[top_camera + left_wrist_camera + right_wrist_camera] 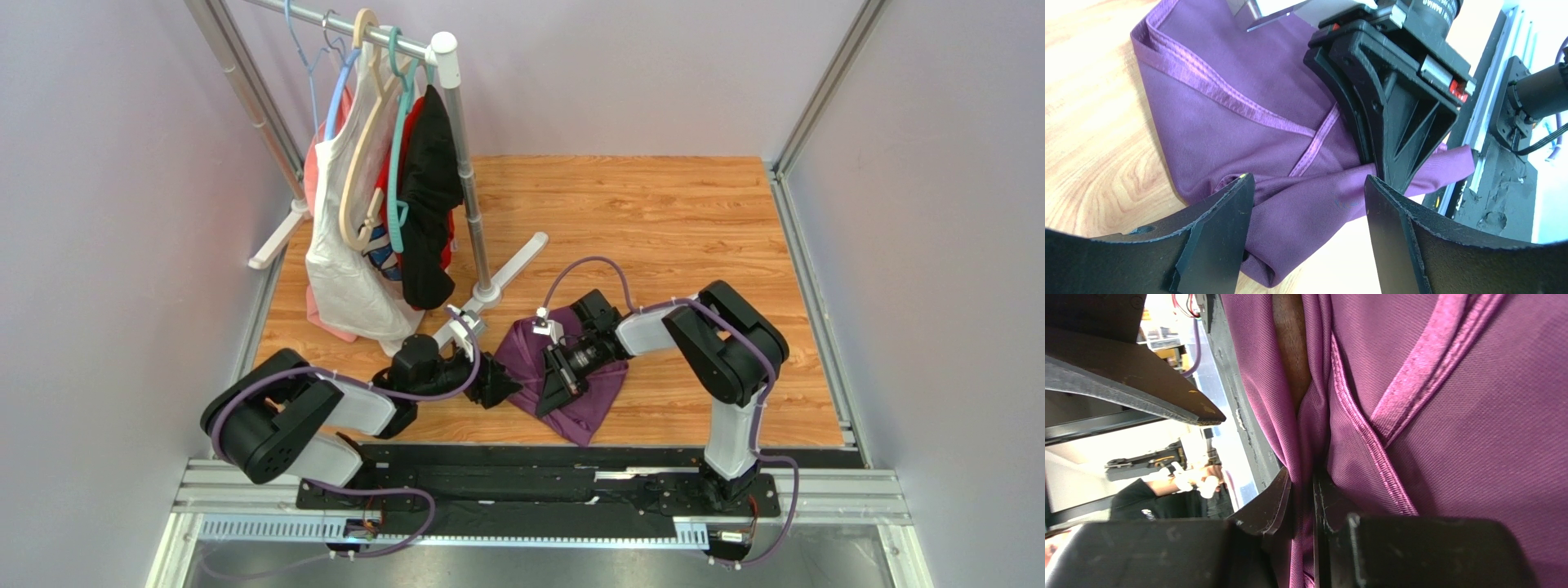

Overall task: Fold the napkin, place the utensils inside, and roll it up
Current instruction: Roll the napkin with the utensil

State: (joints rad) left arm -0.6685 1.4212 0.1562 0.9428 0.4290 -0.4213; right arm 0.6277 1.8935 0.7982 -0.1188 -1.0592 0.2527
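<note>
- The wooden surface (pixel 687 221) carries a clothes rack (pixel 456 159) with hung garments (pixel 356 276) at its far left. The work sits at the near middle.
- The purple napkin (pixel 586 398) lies there bunched and partly folded, with hemmed edges crossing on top and one corner trailing toward the near edge.
- The right hand (pixel 1303 478) is clenched on a raised pleat of the napkin, the fabric pinched flat between its jaws.
- The left hand (pixel 1309 184) is released, its jaws spread either side of a loose fold at the napkin's edge, grasping nothing.
- A dark brown wooden utensil (pixel 1290 349) shows inside the pleat just beyond that grip. I cannot tell whether it is the fork or the spoon, and the other one is hidden.
- Risks, as I judge them:
  - Pulling the pinched pleat could tip the utensil out of the open end.
  - The thin, shiny cloth may slip and undo the fold.
  - The hands sit close together, so the left one moving in could strike the right.
  - A roll begun on bunched fabric would come out loose.
</note>
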